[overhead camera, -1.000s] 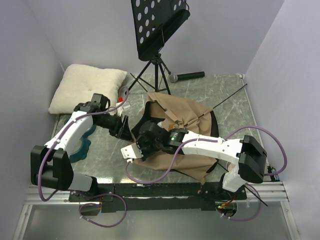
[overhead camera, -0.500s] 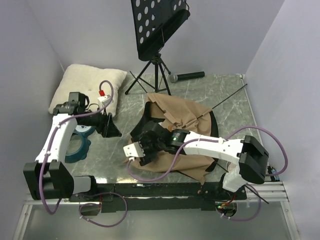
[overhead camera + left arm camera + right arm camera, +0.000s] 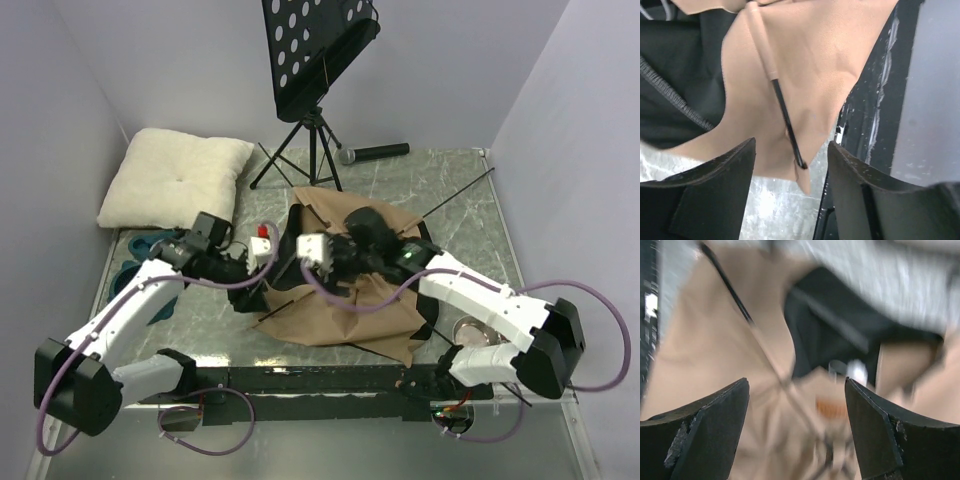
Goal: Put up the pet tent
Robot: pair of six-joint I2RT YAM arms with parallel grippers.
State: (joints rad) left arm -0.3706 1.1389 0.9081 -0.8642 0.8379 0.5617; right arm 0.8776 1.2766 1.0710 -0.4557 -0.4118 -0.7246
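Pet tent (image 3: 345,318), collapsed on the counter (image 3: 470,225), directly on the near side of the music stand (image 3: 318,60), its far edge close to the stand's tripod feet. The tan fabric lies crumpled and flat, with black lining showing at the far left and right margins; no side stands upright. The heap runs slightly longer from the stand toward the near edge of the counter than across. One thin black pole (image 3: 455,195) sticks out of it and points away to the stand's right. Left gripper (image 3: 792,145), near and left of the stand, hangs over the tent's near-left corner. Its jaws are parted and grip nothing. In the gap between them, a second pole tip (image 3: 801,164) emerges from a tan sleeve and points mostly to the left. Right gripper (image 3: 796,382) hovers above the middle of the heap. Its jaws are spread wide and empty. Its wrist view is blurred, showing tan cloth, a black patch, a thin black pole and some grey counter beneath.
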